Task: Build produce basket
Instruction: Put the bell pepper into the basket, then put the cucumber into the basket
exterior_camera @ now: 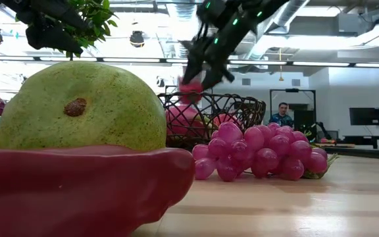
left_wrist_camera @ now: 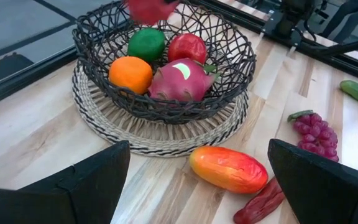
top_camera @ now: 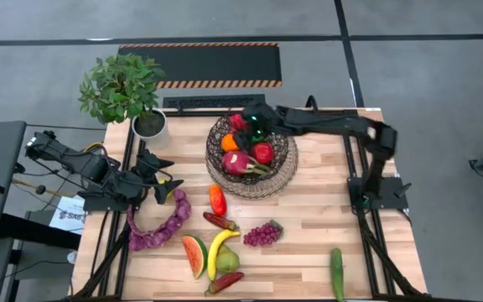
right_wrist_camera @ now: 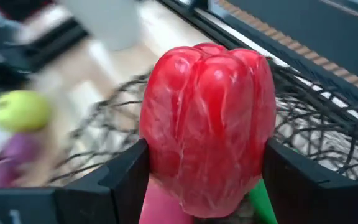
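Planks of pale wood make up the worktop (top_camera: pixel 309 210), set on grey floor beside a hazard-striped mat (top_camera: pixel 212 63); beyond is an open hall where a person (exterior_camera: pixel 281 115) sits far off. A sheet (top_camera: pixel 70 215) by the left arm carries print too small to read. Right tool (right_wrist_camera: pixel 207 180) hangs over the basket (top_camera: pixel 283 172) rim, clenched on a red pepper (right_wrist_camera: pixel 207 124) standing upright between its fingers. Below it lie an orange (left_wrist_camera: pixel 130 74), dragon fruit (left_wrist_camera: pixel 180 79), green apple (left_wrist_camera: pixel 146 43) and, probably, a red apple (left_wrist_camera: pixel 187 47). Left tool (top_camera: pixel 164 180) is spread, grasping nothing; a banana (top_camera: pixel 218 252) lies by the pear, long axis toward the basket.
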`<state>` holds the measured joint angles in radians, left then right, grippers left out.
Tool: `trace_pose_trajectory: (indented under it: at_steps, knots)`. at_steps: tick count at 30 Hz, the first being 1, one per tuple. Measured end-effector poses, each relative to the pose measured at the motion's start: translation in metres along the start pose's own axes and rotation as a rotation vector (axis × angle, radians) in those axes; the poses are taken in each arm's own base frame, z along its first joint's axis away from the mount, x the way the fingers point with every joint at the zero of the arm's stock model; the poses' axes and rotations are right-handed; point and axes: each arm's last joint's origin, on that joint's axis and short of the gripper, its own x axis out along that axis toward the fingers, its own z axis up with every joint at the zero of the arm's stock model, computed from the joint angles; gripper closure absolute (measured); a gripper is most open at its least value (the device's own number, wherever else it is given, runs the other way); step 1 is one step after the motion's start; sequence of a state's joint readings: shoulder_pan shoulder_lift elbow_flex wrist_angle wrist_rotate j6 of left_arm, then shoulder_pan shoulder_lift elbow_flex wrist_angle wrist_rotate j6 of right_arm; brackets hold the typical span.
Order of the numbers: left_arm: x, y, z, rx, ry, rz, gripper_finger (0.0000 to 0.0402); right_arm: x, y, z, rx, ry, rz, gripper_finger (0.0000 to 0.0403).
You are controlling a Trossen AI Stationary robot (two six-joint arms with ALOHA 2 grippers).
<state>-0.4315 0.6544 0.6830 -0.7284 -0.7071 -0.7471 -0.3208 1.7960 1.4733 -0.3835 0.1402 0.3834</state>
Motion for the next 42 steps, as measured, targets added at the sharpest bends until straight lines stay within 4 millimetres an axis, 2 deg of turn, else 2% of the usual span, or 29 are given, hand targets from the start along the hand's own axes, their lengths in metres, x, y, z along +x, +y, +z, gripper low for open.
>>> trace_pose_trajectory:
  at_steps: [5,10,15,22,28,31,33,35,38,42]
  knots:
    - [0.000,0.000,0.000,-0.004,0.000,0.000,0.0034,0.039,-0.023,0.005,0.021,0.133,-0.104,0.0131]
    - [0.000,0.000,0.000,-0.010,0.000,0.000,0.0034,0.063,-0.038,0.004,0.040,0.195,-0.151,0.0118]
    - [0.000,0.000,0.000,-0.010,0.000,0.000,0.0034,0.071,-0.038,0.001,0.011,0.220,-0.148,0.0093]
    - [0.000,0.000,0.000,-0.014,-0.009,0.010,0.0034,0.064,-0.036,0.007,0.009,0.194,-0.136,0.0035]
    - [0.000,0.000,0.000,-0.013,-0.009,0.010,0.0034,0.048,-0.032,0.018,-0.001,0.210,-0.139,0.0006]
    - [0.000,0.001,0.000,-0.011,-0.007,0.012,0.0034,0.029,-0.021,0.021,-0.015,0.346,-0.118,0.0004]
    - [0.000,0.001,0.000,-0.009,-0.005,0.014,0.0034,0.010,-0.008,0.016,-0.025,0.491,-0.124,0.0006]
    - [0.000,0.002,-0.001,0.000,0.004,0.021,0.0034,-0.010,0.009,0.000,-0.043,0.661,-0.175,0.0009]
    - [0.000,0.002,-0.002,-0.002,0.006,0.023,0.0034,-0.043,0.043,-0.033,-0.103,0.878,-0.273,0.0014]
    - [0.000,0.002,-0.002,-0.001,0.006,0.023,0.0034,-0.089,0.102,-0.085,-0.149,0.849,-0.260,0.0017]
